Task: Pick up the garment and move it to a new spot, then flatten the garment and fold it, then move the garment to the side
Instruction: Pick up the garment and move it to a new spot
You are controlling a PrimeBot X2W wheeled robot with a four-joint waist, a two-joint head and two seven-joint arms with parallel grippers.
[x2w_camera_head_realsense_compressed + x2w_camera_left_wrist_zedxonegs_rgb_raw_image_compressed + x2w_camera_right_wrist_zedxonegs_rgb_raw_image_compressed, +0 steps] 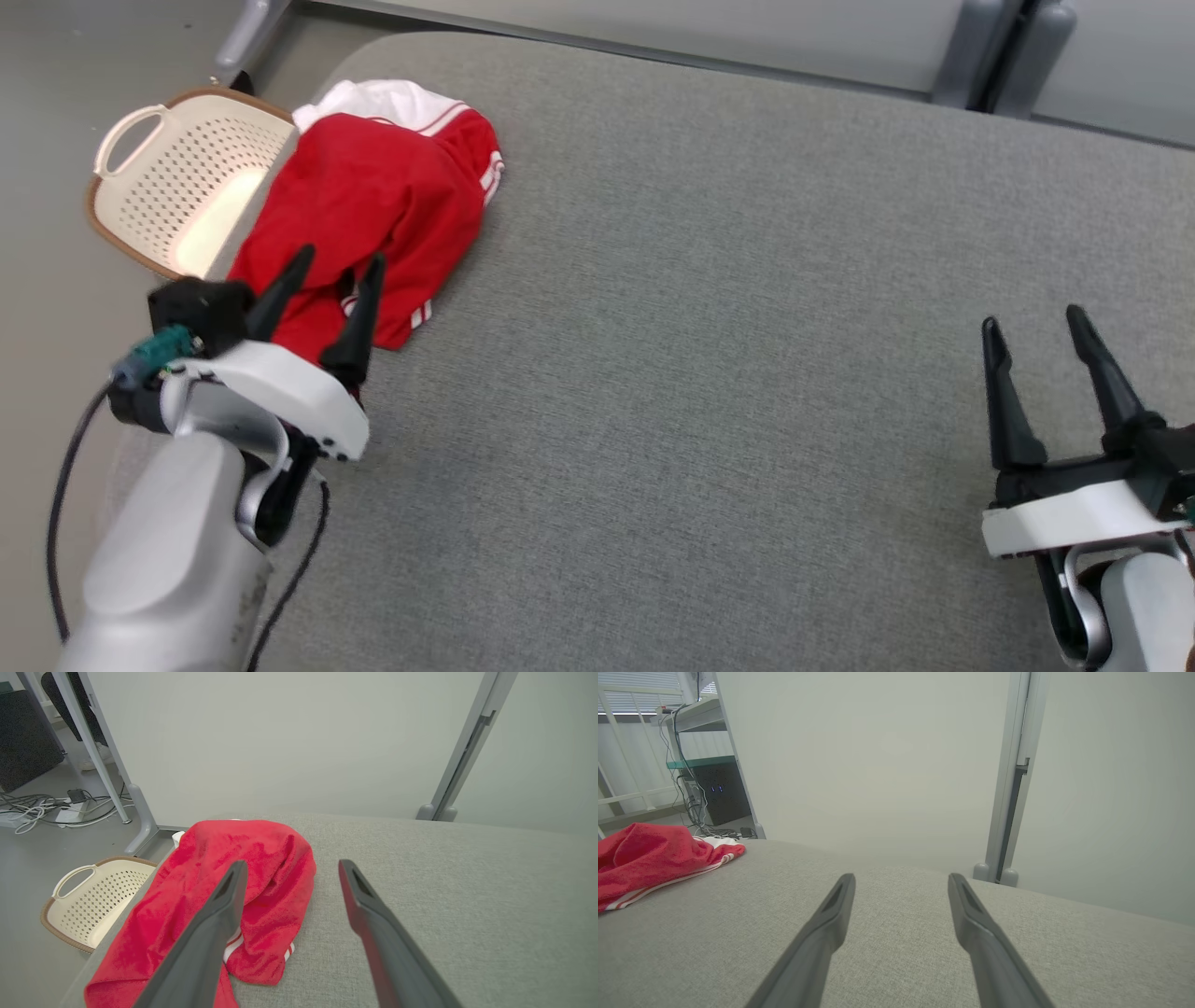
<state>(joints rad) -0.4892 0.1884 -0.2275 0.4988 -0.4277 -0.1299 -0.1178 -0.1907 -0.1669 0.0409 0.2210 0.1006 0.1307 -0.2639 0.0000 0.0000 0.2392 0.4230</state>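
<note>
Red garment (pixel 373 201) lies crumpled at upper left of the desk (pixel 747 373); left claw (pixel 340 258) and right claw (pixel 1032 318) stand wide, empty.

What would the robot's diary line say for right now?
stage: before pickup | garment: red, crumpled at table left edge | left jaws: open, near garment | right jaws: open, over bare table

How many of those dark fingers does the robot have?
4: two on the left gripper, near the red garment; two on the right gripper, above the grey surface.
</note>
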